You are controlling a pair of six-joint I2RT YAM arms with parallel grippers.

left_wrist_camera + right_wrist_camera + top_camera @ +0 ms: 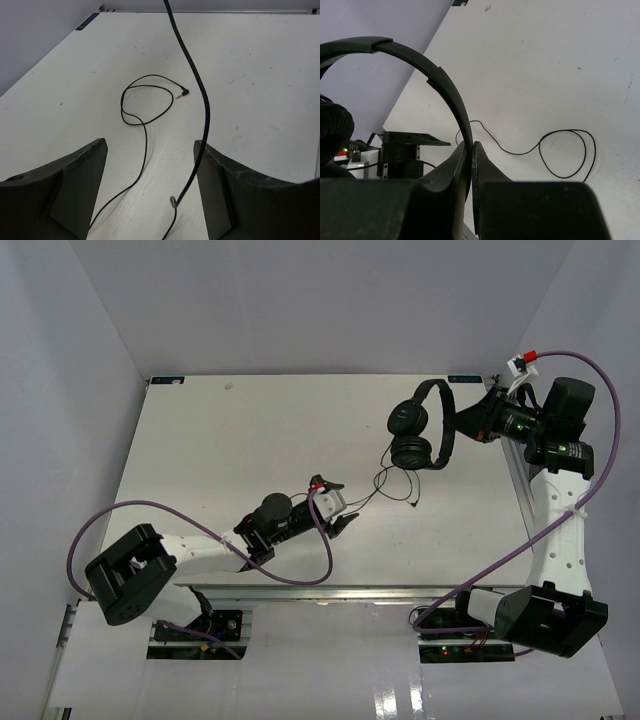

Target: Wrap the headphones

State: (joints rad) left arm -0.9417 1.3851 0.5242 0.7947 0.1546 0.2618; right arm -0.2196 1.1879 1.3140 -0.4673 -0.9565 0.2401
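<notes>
Smooth, matt white on the desk point(250, 440), lightly speckled with scuffs. The headphones point(405, 420) show a smooth black plastic headband point(445, 85) with a faint sheen, and soft, matt padded earcups point(411, 452). The cord point(200, 95) looks thin, rubbery and slightly glossy. The left tool point(150, 144) has dark matt fingers point(75, 185), scratched along the edges.

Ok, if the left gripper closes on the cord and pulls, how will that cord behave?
Probably floppy: the cord hangs in a curve and lies looped on the table, so it should drape rather than hold shape. It looks thin and smooth, so it may slide through the left gripper. Likely light: a pull would probably drag the plug along.
</notes>
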